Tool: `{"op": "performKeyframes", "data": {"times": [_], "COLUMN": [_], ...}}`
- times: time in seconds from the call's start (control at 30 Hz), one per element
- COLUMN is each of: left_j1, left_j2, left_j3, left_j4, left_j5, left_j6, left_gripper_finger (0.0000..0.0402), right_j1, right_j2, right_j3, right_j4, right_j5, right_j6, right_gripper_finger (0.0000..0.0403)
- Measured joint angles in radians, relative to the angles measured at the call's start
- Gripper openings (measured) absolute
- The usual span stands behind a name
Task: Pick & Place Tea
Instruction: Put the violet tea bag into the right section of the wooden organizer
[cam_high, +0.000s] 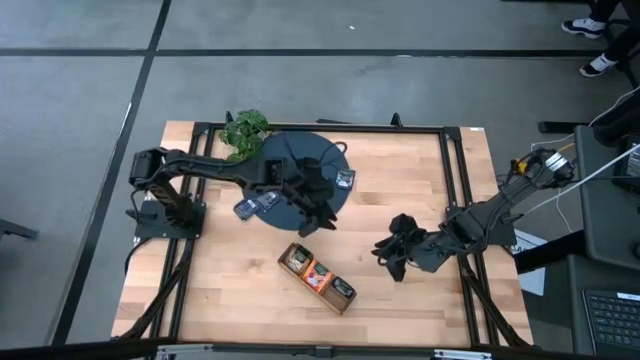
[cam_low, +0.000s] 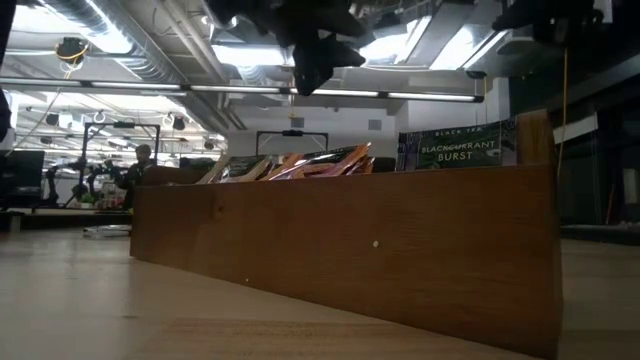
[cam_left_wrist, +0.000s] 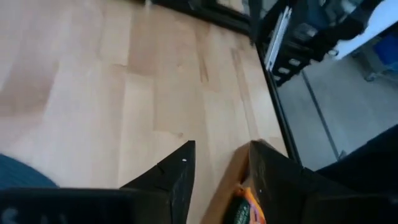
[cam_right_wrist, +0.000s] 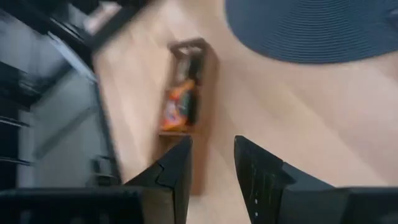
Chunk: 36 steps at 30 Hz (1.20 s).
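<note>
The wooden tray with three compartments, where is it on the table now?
In the high view the wooden tray lies slanted near the table's front edge, just in front of the dark round mat and the left gripper, and to the left of the right gripper.

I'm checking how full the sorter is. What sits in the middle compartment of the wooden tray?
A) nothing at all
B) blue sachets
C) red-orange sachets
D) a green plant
C: in the high view the wooden tray shows red-orange sachets in its middle compartment, and the right wrist view shows the same orange patch midway along it.
</note>
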Motion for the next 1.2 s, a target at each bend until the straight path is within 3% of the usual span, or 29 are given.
{"op": "performKeyframes", "data": {"times": [0.33, 0.77, 0.87, 1.0, 1.2], "left_j1": [0.146, 0.258, 0.264, 0.263, 0.259], "left_j2": [0.000, 0.061, 0.088, 0.123, 0.151], "left_j3": [0.000, -0.001, -0.001, -0.001, -0.001], "left_j4": [0.049, 0.095, 0.108, 0.114, 0.112], "left_j5": [0.071, 0.068, 0.022, -0.114, -0.260], "left_j6": [0.039, 0.033, 0.008, -0.017, 0.001], "left_gripper_finger": [0.0148, 0.0148, 0.0146, 0.0143, 0.0135], "right_j1": [-0.179, -0.494, -0.574, -0.672, -0.792], "right_j2": [-0.076, -0.074, -0.071, -0.043, 0.042], "right_j3": [-0.169, -0.182, -0.182, -0.182, -0.182], "right_j4": [0.235, 0.184, 0.137, 0.114, 0.162], "right_j5": [-0.074, -0.119, -0.138, -0.171, -0.286], "right_j6": [0.076, 0.072, 0.071, 0.046, -0.038], "right_gripper_finger": [0.0120, 0.0120, 0.0120, 0.0120, 0.0120]}}
